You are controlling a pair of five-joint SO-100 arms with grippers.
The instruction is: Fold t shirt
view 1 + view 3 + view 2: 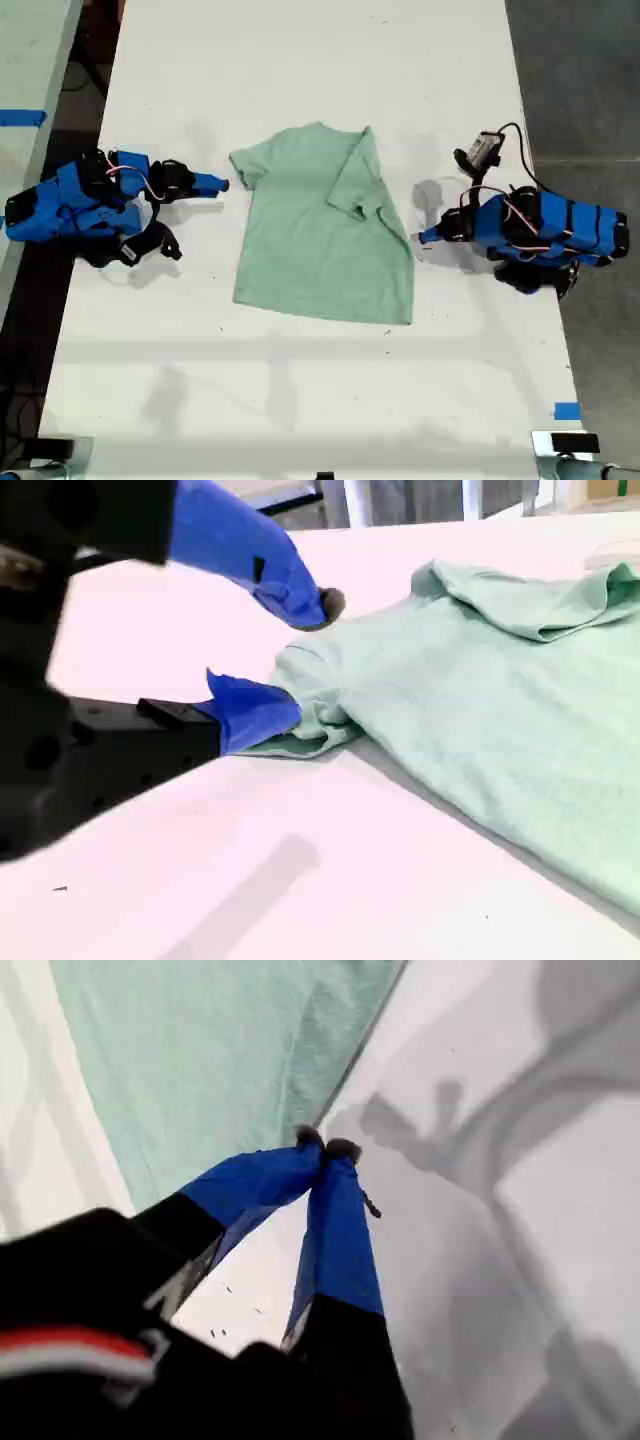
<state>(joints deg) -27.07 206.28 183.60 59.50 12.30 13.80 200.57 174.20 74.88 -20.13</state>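
The pale mint-green t shirt (pixel 320 235) lies flat on the white table (pixel 300 400), one side with its sleeve folded in over the body. My second gripper (pixel 308 660) is open at the sleeve on the exterior view's left (pixel 243 166); one finger rests against the sleeve hem and the other hangs above it. In the exterior view this gripper (pixel 215 183) points at that sleeve. My first gripper (pixel 325 1147) is shut, its tips right at the shirt's edge (pixel 345 1070), with no cloth visibly pinched. It shows at the exterior view's right (pixel 425 237), beside the folded side.
A small black-and-white device with a cable (pixel 483 150) sits behind the first arm. Blue tape marks the table's near corner at the exterior view's right (pixel 567 410) and a second table (pixel 20 117) at that view's left. Dark floor borders both long table edges.
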